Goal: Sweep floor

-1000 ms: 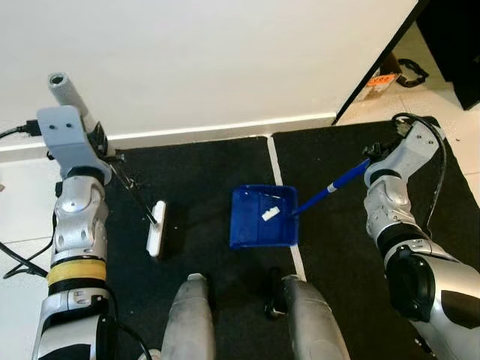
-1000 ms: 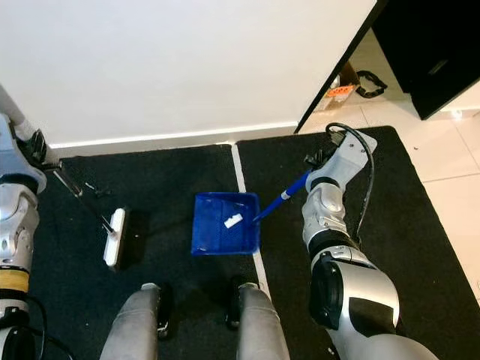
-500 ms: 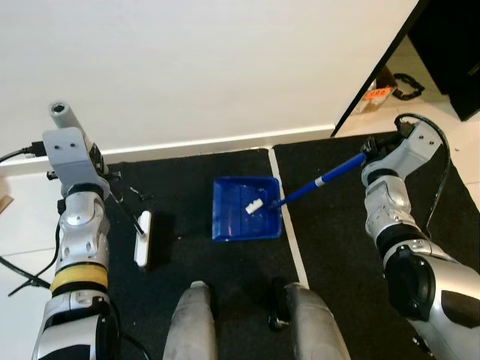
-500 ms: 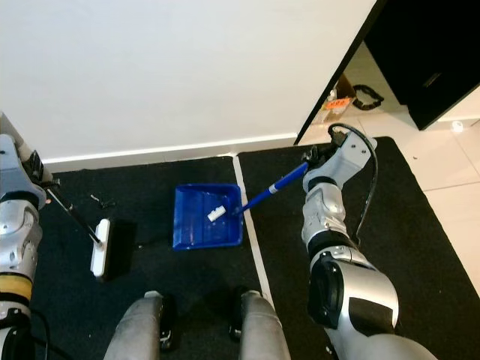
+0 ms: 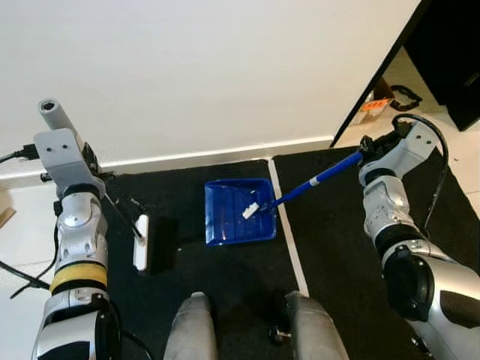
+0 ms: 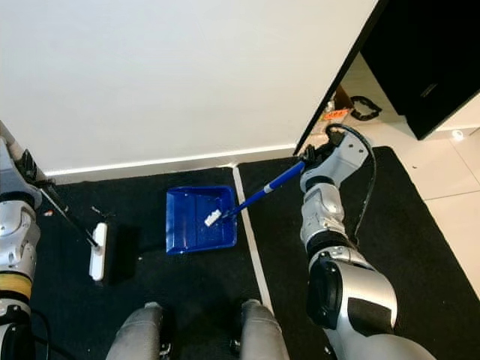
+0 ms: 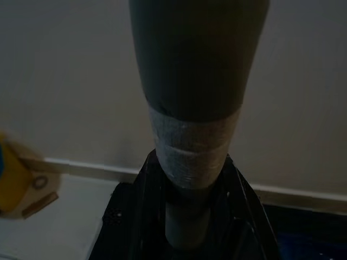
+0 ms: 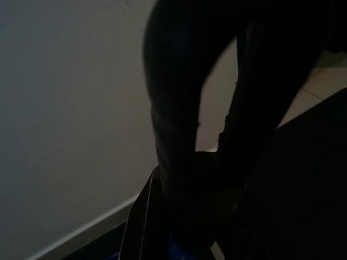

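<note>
A blue dustpan lies on the black mat just left of the white seam, with a white scrap inside it. Its long blue handle slants up to my right gripper, which is shut on the handle's end near the doorway. A broom's white head rests on the mat at the left. Its thin shaft rises to my left gripper, whose black fingers are shut around the grey taped broom handle. A few small dark bits lie on the mat near the broom.
A white wall with a baseboard runs across the back. A dark doorway and black cabinet stand at the right, with a small orange-labelled box on the tiles there. My own legs stand at the mat's near side.
The view has shifted as I moved. The dustpan has slid left off the white seam, with the scrap still in it, and its handle now slants up less steeply. Both grips are unchanged.
</note>
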Tool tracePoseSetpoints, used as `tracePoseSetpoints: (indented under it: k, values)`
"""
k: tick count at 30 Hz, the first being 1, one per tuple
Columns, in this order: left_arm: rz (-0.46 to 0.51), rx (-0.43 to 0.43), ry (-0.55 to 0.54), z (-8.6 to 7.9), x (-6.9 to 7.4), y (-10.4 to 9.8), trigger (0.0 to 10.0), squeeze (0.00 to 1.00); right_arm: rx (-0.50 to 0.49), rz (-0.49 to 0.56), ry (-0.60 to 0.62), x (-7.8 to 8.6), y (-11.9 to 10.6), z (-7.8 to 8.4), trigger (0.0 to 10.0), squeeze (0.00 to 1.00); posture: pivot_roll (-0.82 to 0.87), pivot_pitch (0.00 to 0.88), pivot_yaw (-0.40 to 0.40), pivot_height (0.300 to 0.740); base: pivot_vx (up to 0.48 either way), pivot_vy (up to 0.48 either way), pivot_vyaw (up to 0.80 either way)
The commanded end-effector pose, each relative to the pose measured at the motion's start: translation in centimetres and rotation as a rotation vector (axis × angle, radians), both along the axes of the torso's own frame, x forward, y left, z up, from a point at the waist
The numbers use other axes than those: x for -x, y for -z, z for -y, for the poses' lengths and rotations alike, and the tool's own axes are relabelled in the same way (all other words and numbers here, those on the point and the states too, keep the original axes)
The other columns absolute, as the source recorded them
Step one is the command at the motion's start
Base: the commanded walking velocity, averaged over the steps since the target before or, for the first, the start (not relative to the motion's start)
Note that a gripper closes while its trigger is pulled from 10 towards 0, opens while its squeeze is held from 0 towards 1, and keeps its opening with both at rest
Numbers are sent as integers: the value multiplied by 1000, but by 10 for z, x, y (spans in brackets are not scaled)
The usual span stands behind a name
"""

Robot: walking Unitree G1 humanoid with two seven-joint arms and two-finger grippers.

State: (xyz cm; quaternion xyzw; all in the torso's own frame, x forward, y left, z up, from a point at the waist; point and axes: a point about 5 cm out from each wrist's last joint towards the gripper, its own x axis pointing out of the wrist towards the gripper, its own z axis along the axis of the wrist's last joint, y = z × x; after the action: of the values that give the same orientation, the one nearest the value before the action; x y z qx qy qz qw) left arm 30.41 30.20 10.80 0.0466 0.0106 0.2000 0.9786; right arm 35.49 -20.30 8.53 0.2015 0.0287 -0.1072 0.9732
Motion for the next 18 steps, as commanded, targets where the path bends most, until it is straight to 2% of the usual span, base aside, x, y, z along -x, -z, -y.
tracePoseSetpoints:
  k: [1,18]
  values:
    - [29,16,6,8,-4,0,10000,0,-13,39,22,2,-1,4,10000,0,103,29,-38,740,461,0,0]
    - [54,45,-5,10,-10,0,10000,0,-11,35,38,7,3,11,10000,0,92,36,-32,740,461,0,0]
